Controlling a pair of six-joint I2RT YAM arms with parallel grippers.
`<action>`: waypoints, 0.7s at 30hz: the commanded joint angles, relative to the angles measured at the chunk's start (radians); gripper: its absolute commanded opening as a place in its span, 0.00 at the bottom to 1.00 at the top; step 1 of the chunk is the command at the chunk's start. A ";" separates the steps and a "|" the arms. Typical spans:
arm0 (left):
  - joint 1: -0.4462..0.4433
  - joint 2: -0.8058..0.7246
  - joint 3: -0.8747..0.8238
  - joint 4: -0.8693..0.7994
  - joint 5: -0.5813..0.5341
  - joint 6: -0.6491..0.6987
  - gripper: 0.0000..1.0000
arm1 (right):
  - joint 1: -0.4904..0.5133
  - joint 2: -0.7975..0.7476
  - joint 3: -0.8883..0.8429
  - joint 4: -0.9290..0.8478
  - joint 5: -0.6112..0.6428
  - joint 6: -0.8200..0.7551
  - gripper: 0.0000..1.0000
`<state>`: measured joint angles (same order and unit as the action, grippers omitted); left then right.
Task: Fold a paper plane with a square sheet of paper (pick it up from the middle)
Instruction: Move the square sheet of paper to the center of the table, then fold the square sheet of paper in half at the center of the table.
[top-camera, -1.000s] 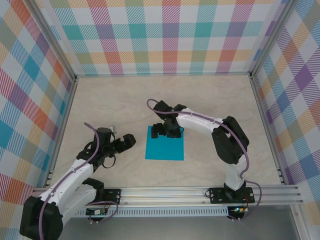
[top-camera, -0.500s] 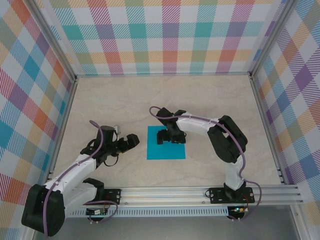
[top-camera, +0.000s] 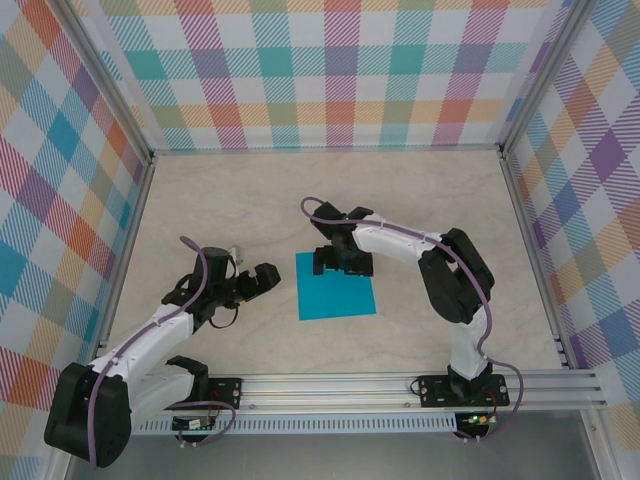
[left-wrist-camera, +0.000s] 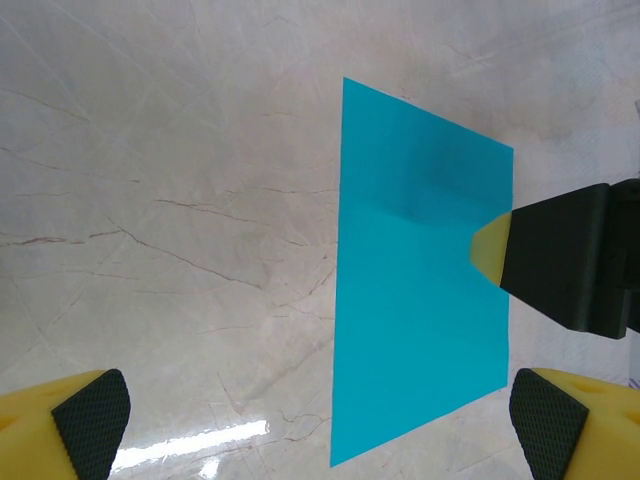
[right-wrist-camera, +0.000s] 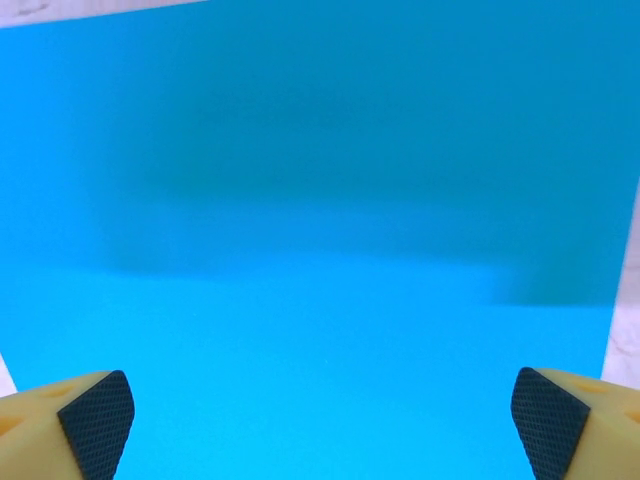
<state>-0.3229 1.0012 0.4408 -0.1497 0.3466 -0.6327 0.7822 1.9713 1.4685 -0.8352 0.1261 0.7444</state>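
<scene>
The square sheet of paper (top-camera: 336, 291) lies flat on the marble table, teal-blue, with a faint shadow across it (left-wrist-camera: 420, 270) (right-wrist-camera: 320, 250). My right gripper (top-camera: 341, 262) hovers low over the sheet's far edge, jaws wide open, with nothing between its fingertips (right-wrist-camera: 95, 410). My left gripper (top-camera: 262, 281) sits just left of the sheet, open and empty, pointing toward it; its fingertips (left-wrist-camera: 92, 415) are above the table, off the sheet's left edge. The right gripper's yellow fingertip (left-wrist-camera: 490, 245) shows over the paper in the left wrist view. No paper plane is in view.
The beige marble tabletop (top-camera: 220, 200) is bounded by checkered walls (top-camera: 330, 70) at the back and sides. An aluminium rail (top-camera: 400, 385) runs along the near edge, carrying both arm bases.
The right gripper opened a little wider and shifted slightly toward the sheet's far edge. The sheet slid a bit right. The left gripper moved closer to the sheet's left side.
</scene>
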 joint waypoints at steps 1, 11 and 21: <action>-0.008 0.000 0.022 0.017 -0.011 -0.005 1.00 | 0.039 0.026 0.057 -0.076 0.079 0.098 1.00; -0.008 0.080 0.035 0.031 0.021 -0.003 1.00 | 0.048 0.141 0.157 -0.129 0.040 0.059 1.00; -0.008 0.071 0.025 0.030 0.027 0.010 1.00 | 0.046 0.193 0.185 -0.116 0.011 -0.045 1.00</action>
<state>-0.3229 1.0870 0.4446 -0.1276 0.3584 -0.6346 0.8314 2.1342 1.6173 -0.9207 0.1562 0.7376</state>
